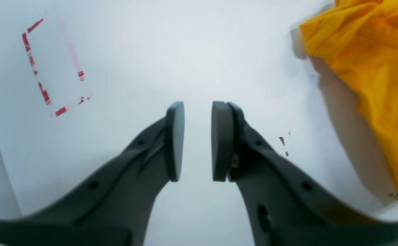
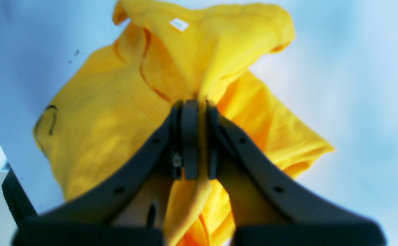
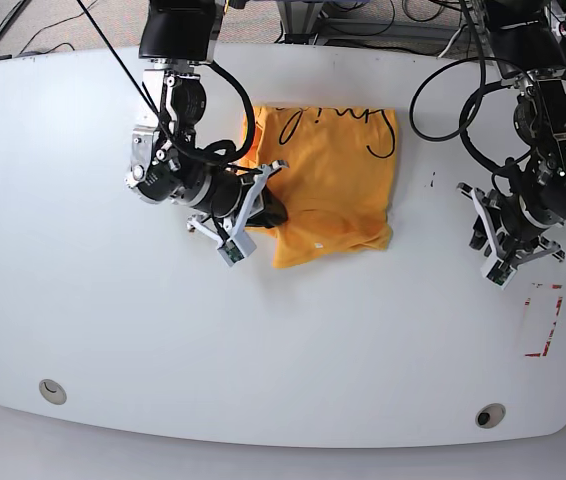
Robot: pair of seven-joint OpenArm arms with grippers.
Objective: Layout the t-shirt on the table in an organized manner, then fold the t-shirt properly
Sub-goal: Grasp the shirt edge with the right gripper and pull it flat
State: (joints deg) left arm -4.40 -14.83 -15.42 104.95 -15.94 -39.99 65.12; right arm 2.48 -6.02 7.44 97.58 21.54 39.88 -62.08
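The orange-yellow t-shirt (image 3: pixel 328 185) lies crumpled on the white table (image 3: pixel 263 340), its black line print toward the far edge and its small white tag (image 2: pixel 179 24) showing. My right gripper (image 2: pixel 199 136) is shut on a fold of the t-shirt (image 2: pixel 110 112) at its left edge; in the base view it (image 3: pixel 263 205) sits at the shirt's left side. My left gripper (image 1: pixel 197 140) hovers over bare table with a gap between its pads and nothing in it, right of the t-shirt (image 1: pixel 373 61); in the base view it (image 3: pixel 498 245) stands well apart from the cloth.
A red tape outline (image 3: pixel 543 320) marks the table near the left gripper, also seen as the tape outline (image 1: pixel 54 68) in the left wrist view. Two round grey grommets (image 3: pixel 51 390) (image 3: pixel 490 414) sit near the front edge. Cables hang behind both arms.
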